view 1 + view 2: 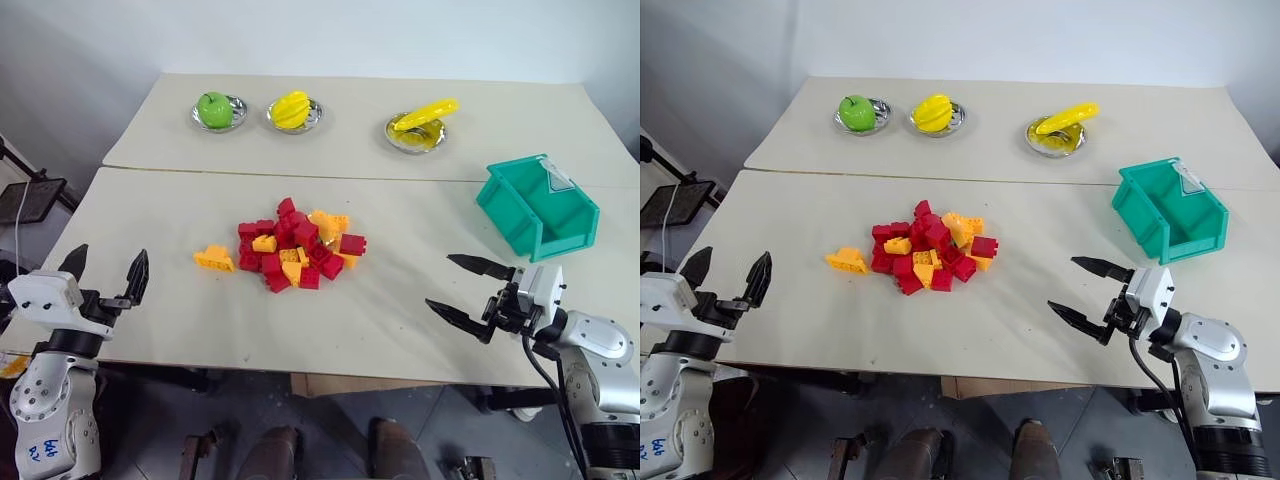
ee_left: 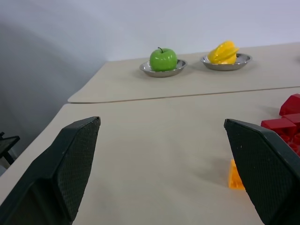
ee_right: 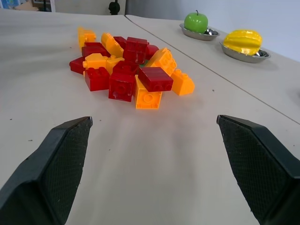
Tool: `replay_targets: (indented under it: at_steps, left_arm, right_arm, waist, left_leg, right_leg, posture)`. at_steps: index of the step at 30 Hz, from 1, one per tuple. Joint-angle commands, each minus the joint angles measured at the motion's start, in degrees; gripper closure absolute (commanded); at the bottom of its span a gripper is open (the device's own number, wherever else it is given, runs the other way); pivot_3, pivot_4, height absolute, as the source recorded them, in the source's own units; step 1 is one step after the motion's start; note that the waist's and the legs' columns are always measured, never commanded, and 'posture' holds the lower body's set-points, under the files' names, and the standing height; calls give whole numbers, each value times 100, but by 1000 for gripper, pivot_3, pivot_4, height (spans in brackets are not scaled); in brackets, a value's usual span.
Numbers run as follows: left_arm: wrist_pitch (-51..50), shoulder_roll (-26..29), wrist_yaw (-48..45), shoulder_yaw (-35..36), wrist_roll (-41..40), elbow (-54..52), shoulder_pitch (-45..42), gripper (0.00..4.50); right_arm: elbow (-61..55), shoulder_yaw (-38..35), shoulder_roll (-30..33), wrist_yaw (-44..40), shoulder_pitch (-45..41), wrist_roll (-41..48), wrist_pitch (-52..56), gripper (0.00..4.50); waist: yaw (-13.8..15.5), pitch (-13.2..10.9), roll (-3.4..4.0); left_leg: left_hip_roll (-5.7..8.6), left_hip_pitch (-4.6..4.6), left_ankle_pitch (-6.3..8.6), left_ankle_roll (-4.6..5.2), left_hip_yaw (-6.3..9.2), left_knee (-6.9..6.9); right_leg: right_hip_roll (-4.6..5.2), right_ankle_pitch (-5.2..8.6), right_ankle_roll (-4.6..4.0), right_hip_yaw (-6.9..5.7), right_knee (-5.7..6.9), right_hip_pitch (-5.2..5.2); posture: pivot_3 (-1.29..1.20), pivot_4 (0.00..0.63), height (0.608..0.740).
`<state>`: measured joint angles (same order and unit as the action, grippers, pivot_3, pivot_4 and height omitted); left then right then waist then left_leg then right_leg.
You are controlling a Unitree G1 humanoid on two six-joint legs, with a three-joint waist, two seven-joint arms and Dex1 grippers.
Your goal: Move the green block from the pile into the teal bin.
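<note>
The pile [image 1: 295, 245] of red and yellow-orange bricks lies in the middle of the near table. A sliver of the green block shows among them; it is mostly hidden. The teal bin [image 1: 505, 218] stands at the right, with its open top up. My left gripper [image 1: 108, 265] hovers open at the table's near left edge, well to the left of the pile, and holds nothing. My right gripper [image 1: 442, 282] is open too and empty. It sits near the front right, in front of the bin, and points left toward the pile [image 3: 129, 70].
A single orange brick [image 1: 213, 258] lies just left of the pile. On the far table stand three metal dishes: a green apple [image 1: 215, 108], a yellow star fruit [image 1: 292, 110] and a yellow banana-like piece [image 1: 425, 118]. A seam separates the two tables.
</note>
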<state>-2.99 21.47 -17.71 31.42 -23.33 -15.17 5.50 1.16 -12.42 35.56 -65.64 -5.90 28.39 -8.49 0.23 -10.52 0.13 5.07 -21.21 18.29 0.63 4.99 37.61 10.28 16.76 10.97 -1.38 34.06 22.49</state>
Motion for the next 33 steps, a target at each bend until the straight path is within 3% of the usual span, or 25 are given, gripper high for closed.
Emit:
replay_targets:
  at_steps: [1,4,8,15,20,24,33]
  left_arm:
    - [-36,211,69,81,129,-154,22,0]
    - [-40,290,-36,68,64,-79,-20,0]
    - [235,574,-1212,-310,-256,-304,295,0]
    - [349,1692,-3272,-808,-530,-509,738,0]
    - [437,2054,-3729,-485,-675,-110,650,0]
    - [271,1920,-3576,-303,-886,151,410,905]
    - [179,1669,-3695,-740,-818,-77,556,3670]
  right_arm:
    - [-78,-51,91,-33,-63,46,19,35]
    - [-72,-28,73,-27,-99,38,53,35]
    - [-118,-4,20,40,-195,119,215,35]
    - [-801,115,252,-336,-156,474,750,35]
    - [-891,-78,702,-743,-11,586,881,35]
    - [-471,-518,927,-648,-45,536,794,0]
    - [-230,-861,849,-317,-7,452,645,0]
  waist:
    - [1,0,0]
    - [3,0,0]
    - [-11,0,1]
    - [-18,0,1]
    - [-12,-1,2]
    - [-10,-1,2]
    - [-23,-1,2]
  left_leg:
    - [0,0,0,0,0,0]
    - [1,0,0,0,0,0]
    - [-3,0,1,1,0,0]
    - [-23,-1,3,-2,-1,-2]
    - [-26,-3,10,5,-3,-3]
    - [-27,-3,12,6,-4,0]
    - [-39,-3,19,6,-15,1]
  right_leg:
    - [0,0,0,0,0,0]
    - [-1,0,0,0,-1,0]
    - [0,0,0,0,0,0]
    - [-4,0,-4,0,-8,0]
    - [-5,0,-5,-1,-16,-1]
    - [-7,0,-5,-2,-16,-2]
    - [-16,0,-5,0,-13,-2]
  posture:
    - [0,150,740]
    - [0,150,740]
    - [0,150,740]
    - [0,150,740]
    - [0,150,740]
    - [0,150,740]
    - [0,150,740]
